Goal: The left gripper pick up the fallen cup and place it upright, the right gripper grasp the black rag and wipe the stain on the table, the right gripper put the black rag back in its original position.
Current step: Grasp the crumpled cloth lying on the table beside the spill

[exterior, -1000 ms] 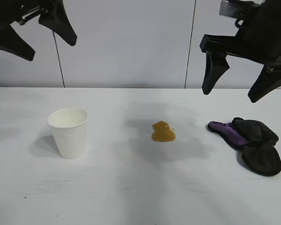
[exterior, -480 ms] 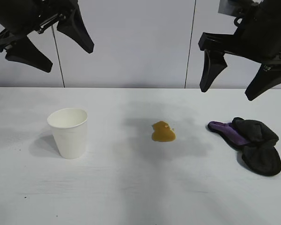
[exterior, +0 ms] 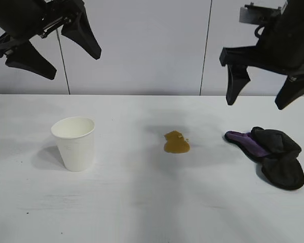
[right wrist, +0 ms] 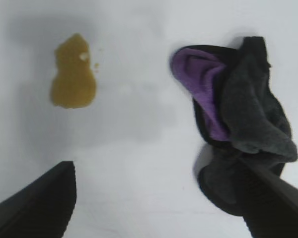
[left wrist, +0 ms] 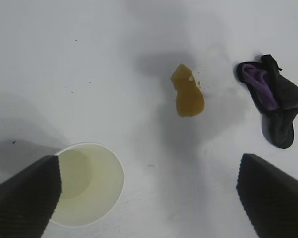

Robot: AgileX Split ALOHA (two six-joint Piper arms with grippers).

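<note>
Above the black rag [exterior: 273, 155] your right pincer [exterior: 263, 98] hangs wide and empty, your left pincer [exterior: 53, 53] wide above the upright cup [exterior: 74, 143], the stain [exterior: 176, 143] unwiped on the desk [exterior: 142, 202].

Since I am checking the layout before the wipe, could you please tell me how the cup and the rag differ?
The cup is white; the rag is black with a purple patch. The cup is rigid and stands upright, mouth up; the rag lies as a crumpled bundle. In the exterior view the cup is left of the stain, the rag right of it. Both rest untouched on the table.
</note>
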